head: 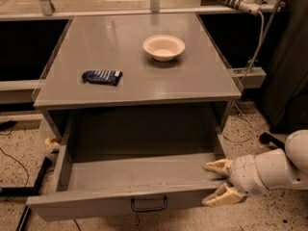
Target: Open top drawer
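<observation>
Camera view shows us the top drawer [139, 179] standing far out from under the grey worktop [202, 83], its broad shallow box open to view. Its black loop handle [149, 204] sits at the middle of the front panel.

The gripper [205, 185] is at the drawer's right front corner, coming in from the right on a white arm [272, 170]. Its 2 tan fingers [219, 166] are spread wide and hold nothing. We see 1 lying over the right end of the drawer's rim and the other lower, in front of the panel. Whether either touches the drawer, we cannot tell.

On the worktop a pale bowl [163, 47] stands toward the back, and a dark blue snack packet [101, 76] lies well apart from it at the left. A white cable [260, 35] hangs down beside the worktop's right edge.
</observation>
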Robot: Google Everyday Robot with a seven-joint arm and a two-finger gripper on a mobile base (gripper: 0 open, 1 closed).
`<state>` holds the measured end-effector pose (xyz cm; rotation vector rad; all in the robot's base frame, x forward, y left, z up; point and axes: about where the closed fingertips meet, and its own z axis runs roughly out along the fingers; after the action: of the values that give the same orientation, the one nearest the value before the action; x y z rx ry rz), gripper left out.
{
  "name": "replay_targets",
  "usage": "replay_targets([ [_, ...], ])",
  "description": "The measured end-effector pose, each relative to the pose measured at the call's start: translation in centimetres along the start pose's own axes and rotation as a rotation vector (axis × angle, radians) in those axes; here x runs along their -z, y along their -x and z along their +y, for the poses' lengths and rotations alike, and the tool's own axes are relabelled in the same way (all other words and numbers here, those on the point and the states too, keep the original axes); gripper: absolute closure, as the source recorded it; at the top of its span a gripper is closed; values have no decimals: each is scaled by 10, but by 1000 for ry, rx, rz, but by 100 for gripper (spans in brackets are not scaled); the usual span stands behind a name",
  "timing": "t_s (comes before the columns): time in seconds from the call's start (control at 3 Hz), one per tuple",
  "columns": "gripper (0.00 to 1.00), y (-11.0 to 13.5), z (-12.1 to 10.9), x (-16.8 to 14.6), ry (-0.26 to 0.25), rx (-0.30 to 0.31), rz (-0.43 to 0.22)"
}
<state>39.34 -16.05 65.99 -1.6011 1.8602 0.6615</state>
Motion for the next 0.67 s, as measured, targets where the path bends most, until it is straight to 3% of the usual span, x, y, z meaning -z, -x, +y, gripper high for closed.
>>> replay_targets([
  [0.33,64,-9,30,13,6,-1,7],
  [0.67,89,-9,29,14,6,-1,7],
])
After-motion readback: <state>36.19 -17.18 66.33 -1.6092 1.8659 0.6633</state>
